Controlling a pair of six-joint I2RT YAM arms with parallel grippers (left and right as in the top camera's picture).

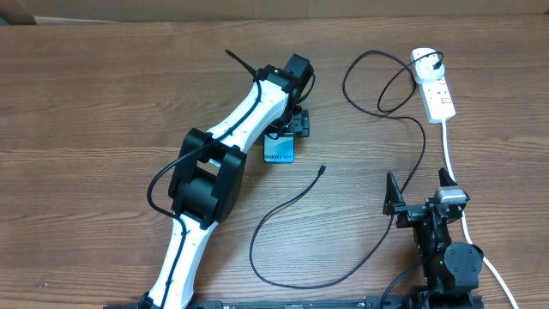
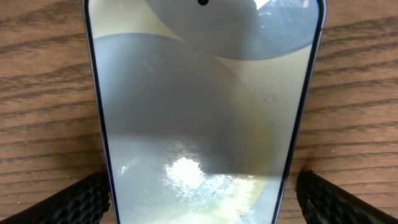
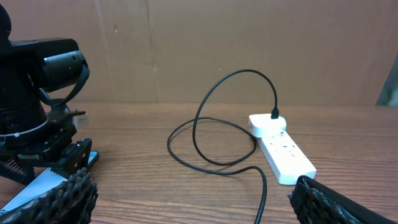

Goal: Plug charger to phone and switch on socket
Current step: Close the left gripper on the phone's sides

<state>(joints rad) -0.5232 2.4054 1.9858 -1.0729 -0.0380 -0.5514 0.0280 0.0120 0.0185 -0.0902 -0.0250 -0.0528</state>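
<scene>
Supporting surface: the wooden table [image 1: 86, 103] carries every item of the job.
Left arm: the left arm [image 1: 232, 137] reaches out to mid-table, and its left gripper [image 1: 290, 130] is down over the far end of the phone [image 1: 279, 152].
Left gripper state: the jaws are spread, with one finger along each long edge of the phone. The wrist view shows a sliver of wood between the right-hand finger and the phone's edge, so I judge it to be straddling the phone, not clamping it.
Right arm: the right arm [image 1: 442, 249] sits low at the near right. The right gripper [image 1: 420, 196] gapes wide with nothing between its fingers and faces the socket [image 1: 436, 86].
Socket: it lies at the far right, and its white cord [image 1: 452, 154] trails back past the right arm.
Phone: it lies flat with the screen up, well apart from the socket.
Charger: the charger [image 1: 296, 199] winds in loops across the table, and its plug [image 1: 429, 62] sits in the socket's far end.
Connector tip: the connector tip [image 1: 322, 169] lies loose on the wood near the phone, not touching it.
Done: the plug looks seated in the socket.
Left to do: the tip has to be picked up and seated in the phone's port, then the switch pressed.
Switch: the red markings are too small to tell whether it is on or off.
</scene>
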